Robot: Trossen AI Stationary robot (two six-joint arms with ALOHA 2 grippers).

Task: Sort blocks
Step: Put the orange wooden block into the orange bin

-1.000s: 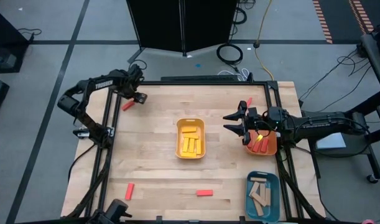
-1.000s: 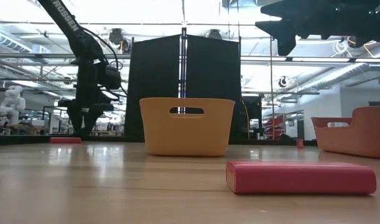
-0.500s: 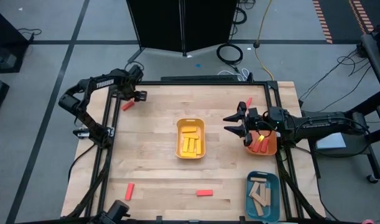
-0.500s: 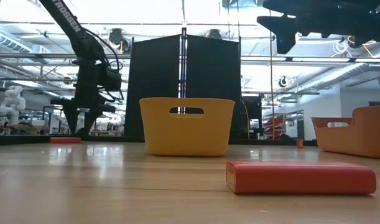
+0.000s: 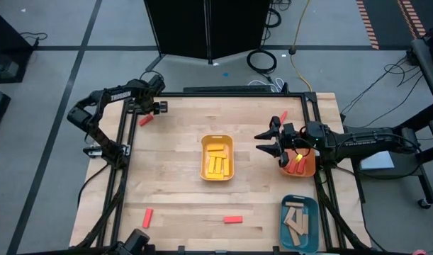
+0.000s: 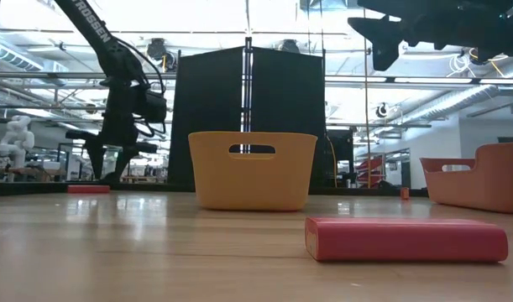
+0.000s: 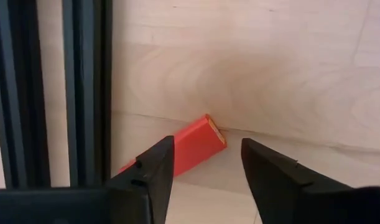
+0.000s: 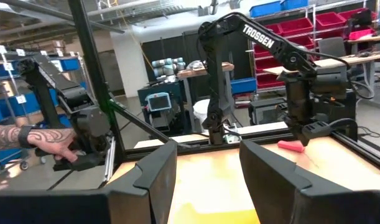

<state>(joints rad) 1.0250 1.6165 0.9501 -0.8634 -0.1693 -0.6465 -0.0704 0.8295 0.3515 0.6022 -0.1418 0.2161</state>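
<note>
My left gripper (image 5: 152,110) hangs at the table's far left corner, pointing down, open, just over a red block (image 5: 146,120) that lies flat on the wood beside the black frame rail. In the left wrist view the block (image 7: 180,148) slants beneath the gripper (image 7: 205,165), its near end under one finger. My right gripper (image 5: 259,140) is held high and level by the orange tray (image 5: 307,170), open and empty. The yellow tray (image 5: 217,145) holds yellow blocks, the orange tray red ones, and the teal tray (image 5: 299,202) tan ones.
Loose red blocks lie near the front edge (image 5: 147,217) (image 5: 233,219) and by the far right rail (image 5: 284,116); the front one fills the low view (image 6: 405,239). Black frame rails (image 7: 84,87) border the table. A person's hand (image 8: 56,152) shows beyond the front edge.
My left gripper has stayed over the red block at the far left corner and has rolled about its downward-pointing axis, so its fingers stand at a different angle to the block. The block has not moved. My right gripper has kept still.
</note>
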